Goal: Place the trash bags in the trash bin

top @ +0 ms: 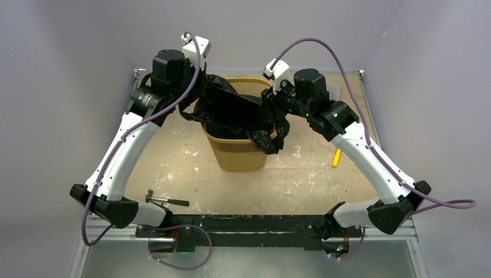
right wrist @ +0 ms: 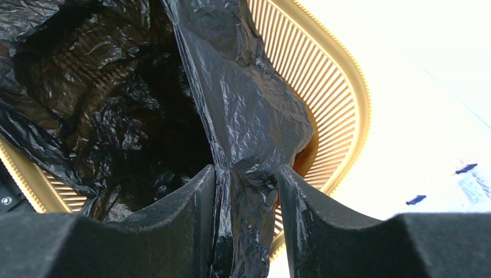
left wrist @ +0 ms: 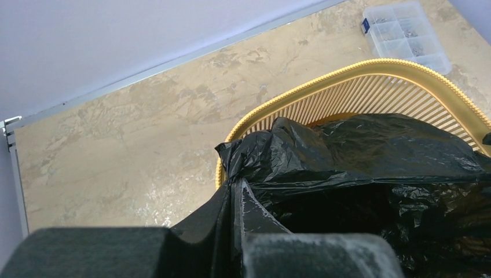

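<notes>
The orange-yellow mesh trash bin [top: 240, 153] stands upright mid-table. The glossy black trash bag [top: 231, 107] is draped over its mouth, with part hanging down the outside on the right. My left gripper [top: 200, 92] is at the bin's left rim; in the left wrist view it [left wrist: 237, 182] is shut on a fold of the bag [left wrist: 370, 150] by the rim [left wrist: 370, 69]. My right gripper [top: 271, 101] is at the right rim; in the right wrist view it [right wrist: 248, 169] is open, a strand of bag [right wrist: 243, 116] hanging between its fingers over the bin [right wrist: 330, 98].
A small hammer [top: 167, 200] lies near the front left. A yellow tool [top: 336, 157] lies right of the bin. A clear plastic parts box [left wrist: 405, 32] sits on the table beyond the bin. Grey walls close in the back and sides.
</notes>
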Robot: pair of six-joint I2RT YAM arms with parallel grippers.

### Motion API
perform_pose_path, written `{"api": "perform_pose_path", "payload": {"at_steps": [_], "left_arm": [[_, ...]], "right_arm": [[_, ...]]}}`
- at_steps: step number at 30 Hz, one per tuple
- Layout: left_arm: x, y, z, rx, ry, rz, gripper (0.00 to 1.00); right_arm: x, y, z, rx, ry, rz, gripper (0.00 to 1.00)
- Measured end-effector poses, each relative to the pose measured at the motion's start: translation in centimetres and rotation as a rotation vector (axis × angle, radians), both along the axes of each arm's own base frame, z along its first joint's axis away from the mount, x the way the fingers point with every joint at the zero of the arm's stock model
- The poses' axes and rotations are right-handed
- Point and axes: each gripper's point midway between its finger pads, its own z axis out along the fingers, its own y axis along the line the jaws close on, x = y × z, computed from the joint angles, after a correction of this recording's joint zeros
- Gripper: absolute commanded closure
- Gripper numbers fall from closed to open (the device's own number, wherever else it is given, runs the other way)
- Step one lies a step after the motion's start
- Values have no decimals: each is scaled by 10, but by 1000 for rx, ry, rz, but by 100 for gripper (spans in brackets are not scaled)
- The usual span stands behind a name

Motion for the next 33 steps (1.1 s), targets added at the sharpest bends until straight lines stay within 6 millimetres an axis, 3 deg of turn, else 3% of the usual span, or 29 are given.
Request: {"api": "perform_pose_path", "payload": {"at_steps": [8, 10, 14, 16, 21, 26, 33], "left_arm": [[3, 0, 0, -13, 1, 2, 100], [3, -2, 1, -18, -3, -7, 92], [3, -4, 3, -15, -11, -29, 63], [2, -5, 4, -12, -18, -39, 54], [-1, -3, 18, 29, -102, -80, 42], [-23, -2, 46, 88, -287, -201, 32], [-50, -25, 72, 214, -530, -451, 31]], "right_arm": [[4, 0, 7, 14, -26, -10, 83], [5, 2, 10, 27, -36, -11, 89], [7, 4, 16, 58, -44, -21, 99], [9, 5, 19, 74, -48, -29, 100], [14, 4, 27, 117, -53, -73, 100], [22, -1, 32, 165, -53, -155, 100], [20, -15, 42, 250, -65, -251, 100]]}}
